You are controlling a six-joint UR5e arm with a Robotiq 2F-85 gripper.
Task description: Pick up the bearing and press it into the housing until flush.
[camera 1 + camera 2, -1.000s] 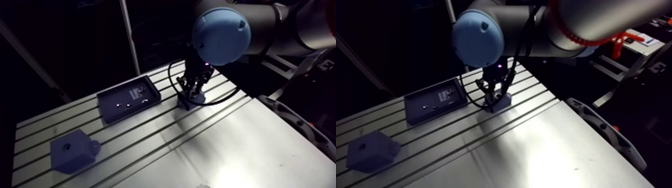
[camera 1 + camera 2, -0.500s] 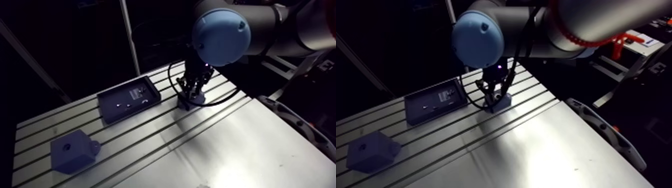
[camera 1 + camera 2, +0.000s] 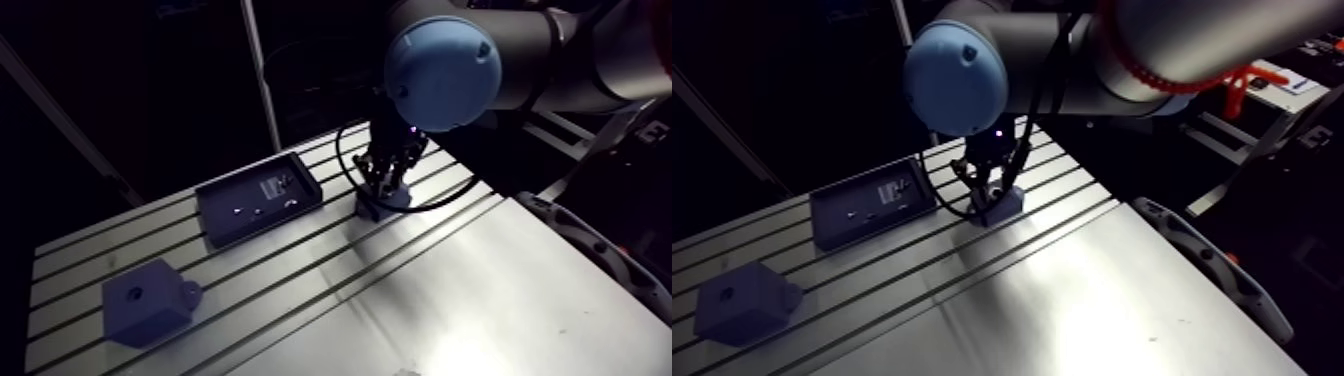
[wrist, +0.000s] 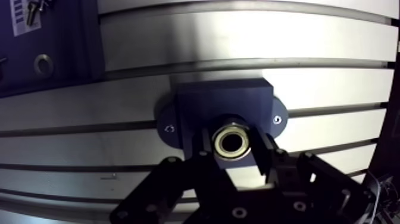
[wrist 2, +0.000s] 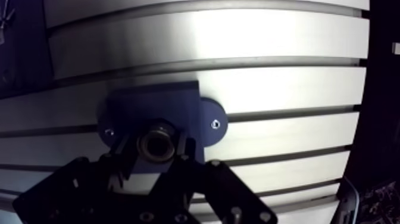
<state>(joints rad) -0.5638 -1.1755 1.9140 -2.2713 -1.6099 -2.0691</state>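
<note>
One bearing pinched in our end effector, held centred over housing bore so we press squarely.

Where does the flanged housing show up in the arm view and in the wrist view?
Arm view: the housing stands directly under the gripper, beside the tray.
Wrist view: the housing lies just ahead of the fingers, beneath the bearing they hold.
Shared landmark: the dark parts tray, off to one side of the housing in both.

Arm angled down, wrist vertical, hand clamped on bearing.
</note>
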